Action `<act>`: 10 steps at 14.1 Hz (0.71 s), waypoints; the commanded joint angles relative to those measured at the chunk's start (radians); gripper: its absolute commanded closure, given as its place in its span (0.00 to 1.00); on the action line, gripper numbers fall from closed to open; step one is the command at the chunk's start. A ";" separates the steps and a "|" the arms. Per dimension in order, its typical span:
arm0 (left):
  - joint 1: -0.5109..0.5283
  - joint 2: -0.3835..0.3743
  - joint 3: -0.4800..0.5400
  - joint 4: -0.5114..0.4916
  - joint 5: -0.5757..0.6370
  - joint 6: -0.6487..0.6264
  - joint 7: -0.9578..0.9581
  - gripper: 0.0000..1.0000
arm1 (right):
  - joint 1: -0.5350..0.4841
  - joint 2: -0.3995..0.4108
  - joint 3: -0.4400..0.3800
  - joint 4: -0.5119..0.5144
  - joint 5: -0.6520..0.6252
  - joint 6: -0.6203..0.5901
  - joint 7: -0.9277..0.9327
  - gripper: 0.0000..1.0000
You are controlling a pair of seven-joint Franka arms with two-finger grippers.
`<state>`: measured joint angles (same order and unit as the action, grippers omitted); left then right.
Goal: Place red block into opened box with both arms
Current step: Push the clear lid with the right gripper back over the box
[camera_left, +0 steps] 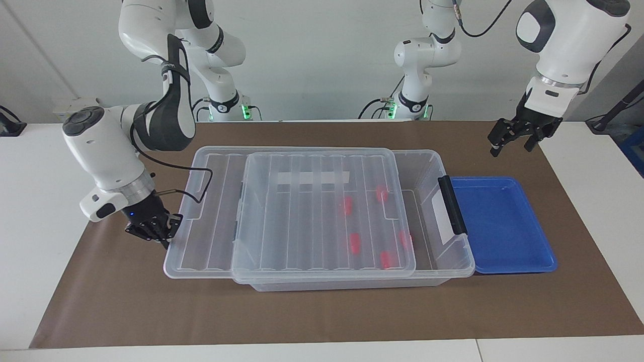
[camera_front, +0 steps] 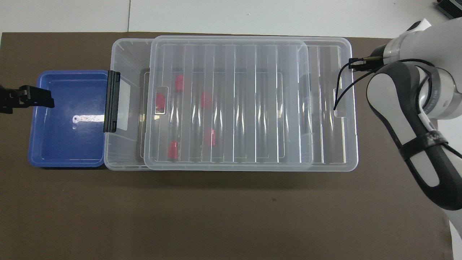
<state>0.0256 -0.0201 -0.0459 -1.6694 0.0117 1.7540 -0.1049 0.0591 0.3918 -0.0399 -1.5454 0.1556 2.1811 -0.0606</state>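
Note:
The clear box (camera_left: pixel 431 162) (camera_front: pixel 124 54) lies lengthwise on the brown mat. Its ribbed lid (camera_left: pixel 312 211) (camera_front: pixel 231 104) rests on top, overhanging the end toward the right arm and leaving a strip open by the black handle (camera_left: pixel 452 205). Several red blocks (camera_left: pixel 355 243) (camera_front: pixel 209 137) lie on the box floor, seen through the lid. My right gripper (camera_left: pixel 166 238) is shut on the lid's end rim; in the overhead view it shows at the rim. My left gripper (camera_left: pixel 510 147) (camera_front: pixel 42 102) hangs open and holds nothing, over the blue tray's outer end in the overhead view.
A shallow blue tray (camera_left: pixel 523 261) (camera_front: pixel 65 151) sits against the box's handle end with nothing in it. The brown mat (camera_left: pixel 322 311) covers the table. White tabletop lies past both ends.

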 commanded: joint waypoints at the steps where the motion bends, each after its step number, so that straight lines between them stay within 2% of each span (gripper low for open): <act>1: 0.014 -0.023 -0.008 -0.016 -0.016 -0.011 -0.001 0.00 | 0.021 0.005 0.003 -0.007 0.025 0.003 0.050 1.00; 10: 0.014 -0.023 -0.008 -0.018 -0.016 -0.011 0.001 0.00 | 0.088 -0.001 0.003 -0.021 0.018 0.005 0.183 1.00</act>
<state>0.0256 -0.0202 -0.0460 -1.6694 0.0117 1.7537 -0.1049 0.1303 0.3920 -0.0394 -1.5475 0.1556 2.1811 0.0900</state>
